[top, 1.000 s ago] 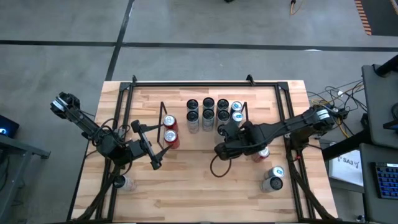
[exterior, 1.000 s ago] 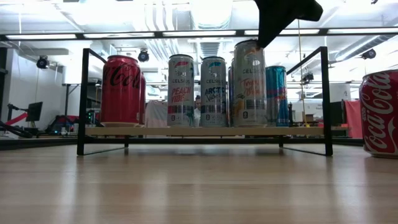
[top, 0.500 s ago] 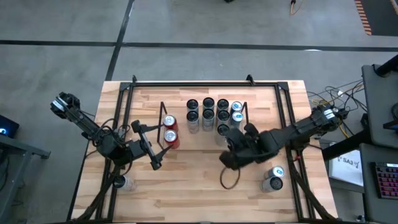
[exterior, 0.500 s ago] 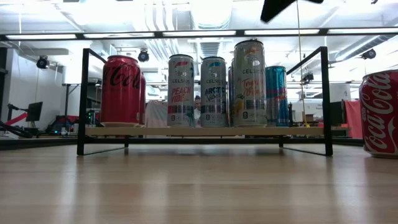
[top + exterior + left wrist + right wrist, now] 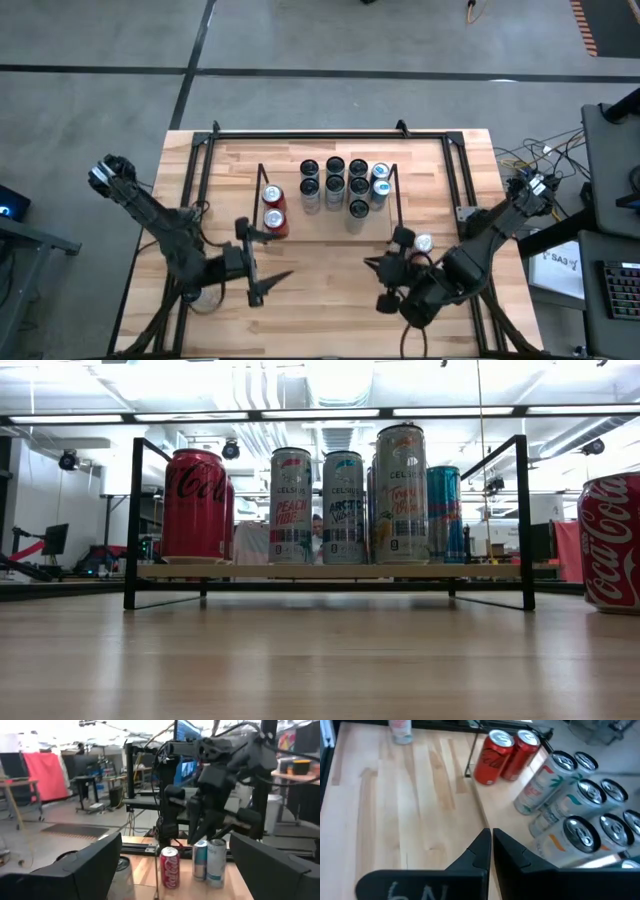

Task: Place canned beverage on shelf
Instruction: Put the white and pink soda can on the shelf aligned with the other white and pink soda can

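Note:
The shelf point(image 5: 330, 571), a low rack with black wire end frames point(image 5: 395, 200), stands at the table's far middle. Several slim cans point(image 5: 335, 185) and two red cans point(image 5: 272, 212) stand upright on its wood base. A loose red can point(image 5: 422, 243) stands on the table right of the shelf and shows at the low view's right edge point(image 5: 610, 540). My right gripper point(image 5: 372, 264) hangs shut and empty over the near right table, pointing toward the shelf point(image 5: 491, 836). My left gripper point(image 5: 278, 256) stands open and empty near the shelf's left end, pointing level toward the right point(image 5: 170, 887).
A silver-white can point(image 5: 197, 296) stands near the left front edge, beside my left arm. In the left wrist view a blue can point(image 5: 200, 860) and a silver can point(image 5: 216, 862) stand by the loose red can. The black tube frame point(image 5: 300, 134) borders the table.
My right gripper has drawn back from the shelf's right end toward the table's near right corner, rising out of the low view and rolling; it stays shut. My left gripper has shifted toward the near edge and rolled, staying open. The cans have not moved.

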Controlling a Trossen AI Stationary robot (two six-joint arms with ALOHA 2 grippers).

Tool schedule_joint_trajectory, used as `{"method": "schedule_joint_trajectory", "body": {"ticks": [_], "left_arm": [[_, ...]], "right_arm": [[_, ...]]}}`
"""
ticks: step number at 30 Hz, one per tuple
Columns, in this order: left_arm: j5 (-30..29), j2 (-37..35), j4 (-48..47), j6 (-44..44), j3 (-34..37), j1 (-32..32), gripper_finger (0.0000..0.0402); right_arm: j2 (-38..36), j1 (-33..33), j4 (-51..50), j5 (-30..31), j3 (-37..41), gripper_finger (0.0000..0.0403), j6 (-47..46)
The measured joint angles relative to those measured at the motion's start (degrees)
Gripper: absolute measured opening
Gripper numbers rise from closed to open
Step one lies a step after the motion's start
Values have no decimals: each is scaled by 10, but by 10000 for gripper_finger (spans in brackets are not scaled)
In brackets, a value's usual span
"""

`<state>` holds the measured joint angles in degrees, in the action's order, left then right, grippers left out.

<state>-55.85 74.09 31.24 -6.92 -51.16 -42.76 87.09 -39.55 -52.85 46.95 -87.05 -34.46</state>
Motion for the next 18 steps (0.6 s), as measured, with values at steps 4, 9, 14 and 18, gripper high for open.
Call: {"method": "schedule_joint_trajectory", "body": {"ticks": [4,9,14,18], "left_arm": [[-79,63,-213,83,-131,-29,355],[-94,141,-660,421,-320,-57,355],[-6,247,-1092,796,-502,-83,355],[104,316,-1195,866,-600,-98,355]], "right_arm": [[0,-11,29,8,24,9,21],[0,-17,58,7,59,9,21],[0,-18,71,7,79,9,21],[0,-18,89,7,85,9,20]]}}
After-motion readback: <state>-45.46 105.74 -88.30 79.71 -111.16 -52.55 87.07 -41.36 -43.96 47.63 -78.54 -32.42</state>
